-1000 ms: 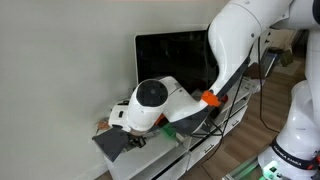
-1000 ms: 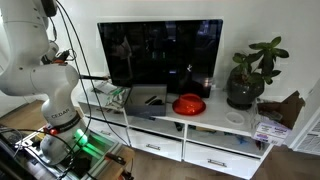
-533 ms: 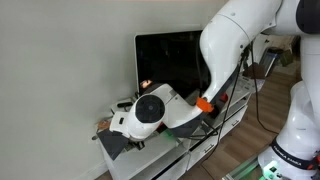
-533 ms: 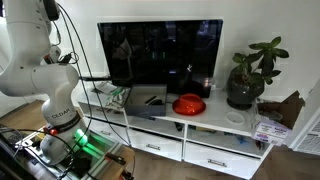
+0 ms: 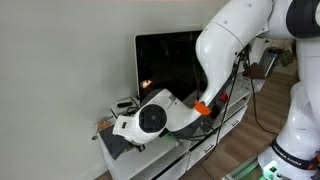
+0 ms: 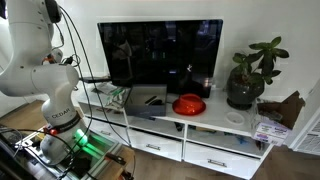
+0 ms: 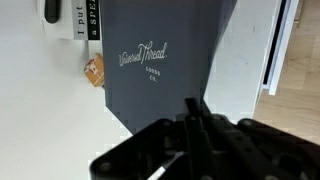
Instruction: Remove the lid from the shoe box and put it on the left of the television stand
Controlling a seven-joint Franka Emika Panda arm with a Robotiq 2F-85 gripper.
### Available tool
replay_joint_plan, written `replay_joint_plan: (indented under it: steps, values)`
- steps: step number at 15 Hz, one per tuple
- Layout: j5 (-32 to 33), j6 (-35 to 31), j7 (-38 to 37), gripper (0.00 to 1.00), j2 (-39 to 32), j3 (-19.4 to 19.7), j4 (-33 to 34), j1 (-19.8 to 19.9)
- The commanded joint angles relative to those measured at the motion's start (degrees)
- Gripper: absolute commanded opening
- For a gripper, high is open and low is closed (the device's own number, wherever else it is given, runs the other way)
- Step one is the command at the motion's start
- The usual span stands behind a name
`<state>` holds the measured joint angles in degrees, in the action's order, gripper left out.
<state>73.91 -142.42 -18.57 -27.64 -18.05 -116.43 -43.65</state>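
Locate the flat, dark grey rectangular cardboard lid (image 7: pixel 160 60) off the dark grey cardboard shoe box (image 6: pixel 143 108). Find the box on the top of the long, low white television stand (image 6: pixel 222 116), toward the end nearest the robot base, in front of a lower corner of the big black flat television screen (image 6: pixel 160 50). Read pale script lettering printed mid-lid in the wrist view.

Find the dark Robotiq gripper (image 7: pixel 197 125) over the lid's near edge, filling the bottom of the wrist view. Record the jaw opening as nearly shut: dark fingers against dark lid, most likely gripping its edge.

Note on the white top a white-and-black book with a small black object on top near the lid's far corner, and a small orange-brown object (image 7: pixel 93 70), identity unclear, just beside its long edge. Note a shallow red bowl (image 6: pixel 189 104) near the box on the opposite side, then a green potted plant in a dark pot (image 6: pixel 248 80) further along.

See the white robot arm (image 5: pixel 225 50) bent over that end of the stand in an exterior view, hiding most of the box.

Count one lid, one box, one television, one bowl, one plant, one book.
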Motion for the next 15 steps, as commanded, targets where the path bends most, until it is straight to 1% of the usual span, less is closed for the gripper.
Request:
replay_joint_plan:
  steps: [1,7,8,9,10,15]
  values:
    - [5.3,1.2,-3.7,0.01,-1.6,0.9,1.6,-0.8]
    - [10.3,1.6,-6.3,0.01,-4.2,1.2,3.2,-0.2]
    - [10.8,1.7,-6.4,0.29,-4.6,1.1,3.5,-0.1]
    - [10.7,2.0,-5.9,0.31,-4.7,0.9,3.4,0.1]
    - [10.6,2.0,-5.7,0.36,-4.9,0.8,3.3,0.4]
    - [7.7,0.2,-2.5,0.71,-5.0,-0.5,2.5,2.2]
